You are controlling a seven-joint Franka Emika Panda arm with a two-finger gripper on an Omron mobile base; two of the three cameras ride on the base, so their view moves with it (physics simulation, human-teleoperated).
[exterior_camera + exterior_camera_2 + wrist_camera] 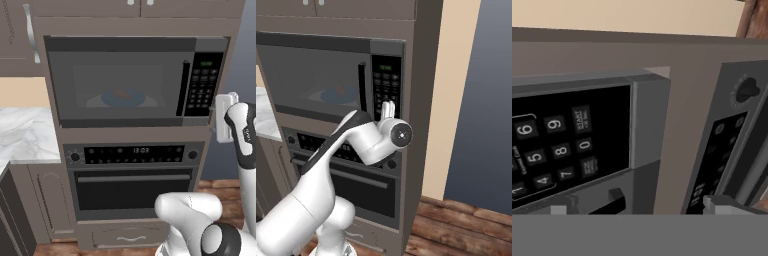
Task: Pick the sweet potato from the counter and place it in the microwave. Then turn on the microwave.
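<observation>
Hovering at the keypad, potato inside

Resting on a blue plate (123, 98) behind the shut microwave (135, 80) door, the sweet potato (121, 93) lies well left of the gripper (387, 110), whose jaws stand apart, empty, near the black keypad (554, 150).

Showing brown cabinets (47, 200), an oven (132, 187), wooden floor (461, 227), a beige wall (448, 100).
</observation>
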